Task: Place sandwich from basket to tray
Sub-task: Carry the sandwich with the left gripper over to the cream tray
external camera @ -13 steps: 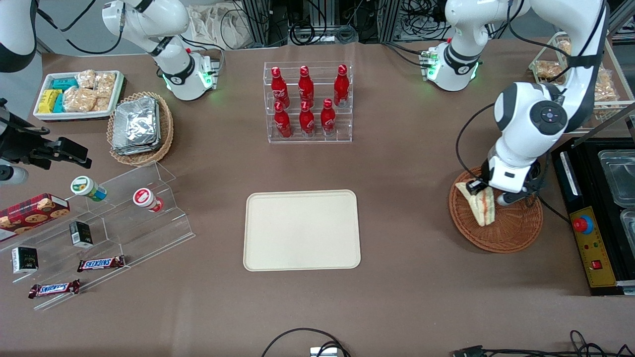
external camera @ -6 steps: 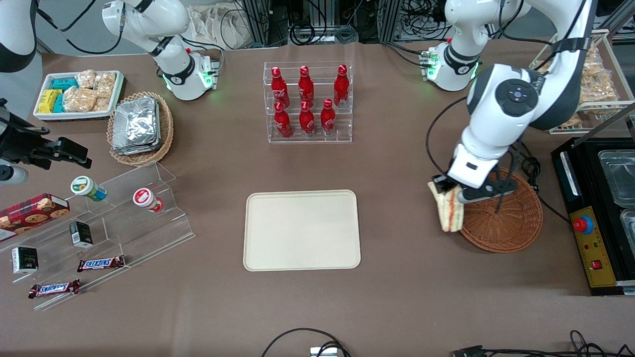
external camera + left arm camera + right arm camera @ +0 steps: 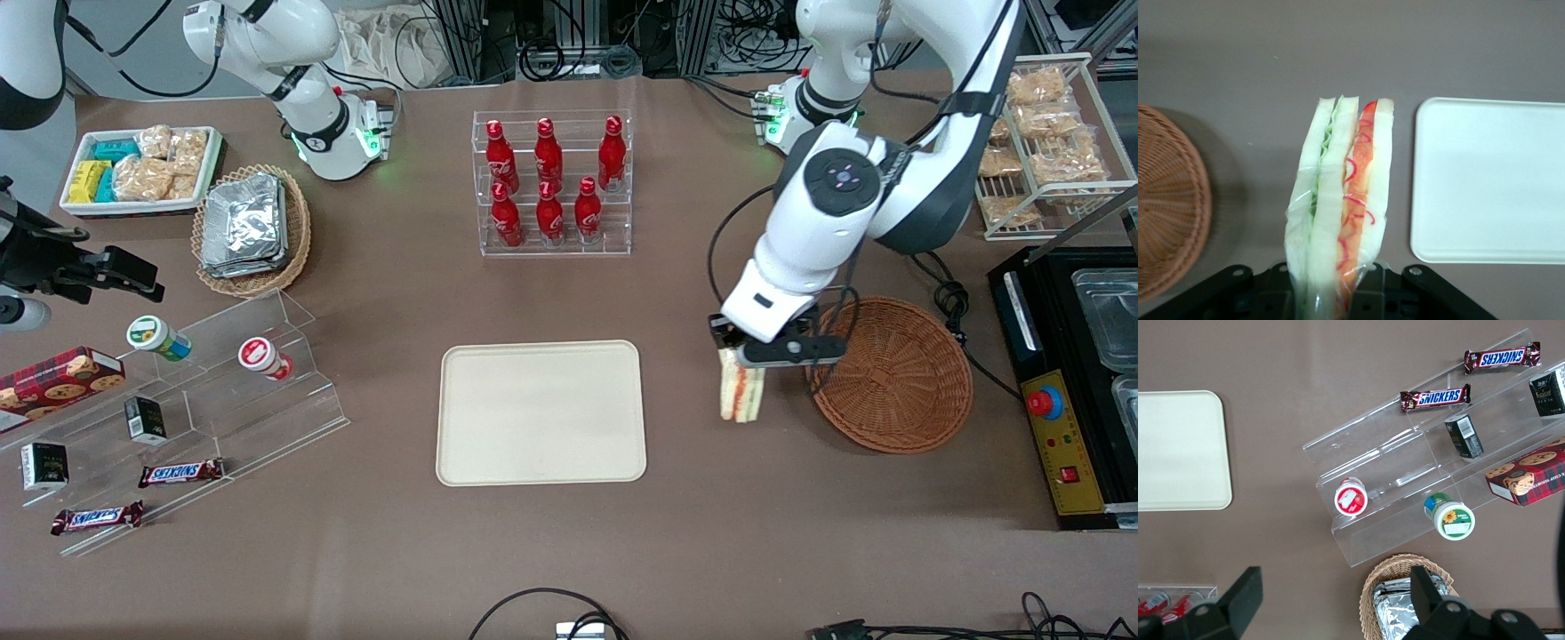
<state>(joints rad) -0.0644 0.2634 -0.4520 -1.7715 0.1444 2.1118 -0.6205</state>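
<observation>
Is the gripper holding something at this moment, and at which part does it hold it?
Yes. The gripper holds the sandwich by one end, and the rest hangs free over the table between the basket and the tray.

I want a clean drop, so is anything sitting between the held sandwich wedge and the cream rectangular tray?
Nothing visible. The left gripper holds the plastic-wrapped triangular sandwich above bare brown table, between the round reddish-brown wicker basket and the flat cream-beige tray. Only open tabletop lies between sandwich and tray.
</observation>
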